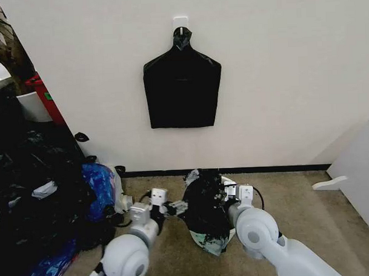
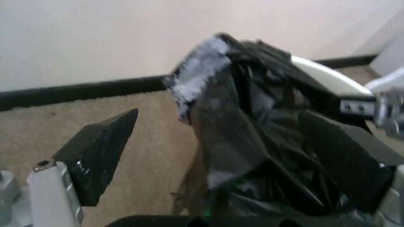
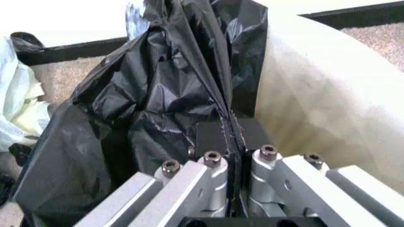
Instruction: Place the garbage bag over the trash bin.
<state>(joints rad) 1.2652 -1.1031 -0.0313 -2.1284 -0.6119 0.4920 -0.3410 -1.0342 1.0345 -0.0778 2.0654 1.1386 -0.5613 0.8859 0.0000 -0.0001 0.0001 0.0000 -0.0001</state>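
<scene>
Head view puts the crinkled, glossy black plastic garbage bag (image 1: pixel 204 209) on the carpet floor (image 1: pixel 308 197) near the black baseboard (image 1: pixel 258 169), draped over the round white plastic trash bin (image 1: pixel 207 239) — I see only pale patches of the bin, low down and at its upper right rim. My right gripper (image 3: pixel 232 137) is clenched on a fold of the bag at the bin's rim. My left gripper (image 2: pixel 233 151) is spread wide, one finger (image 2: pixel 98 153) clear of the plastic, the bag between its fingers. A flat black bag pack (image 1: pixel 182 83) hangs on the wall; a heap of black and blue bags (image 1: pixel 47 203) lies left.
</scene>
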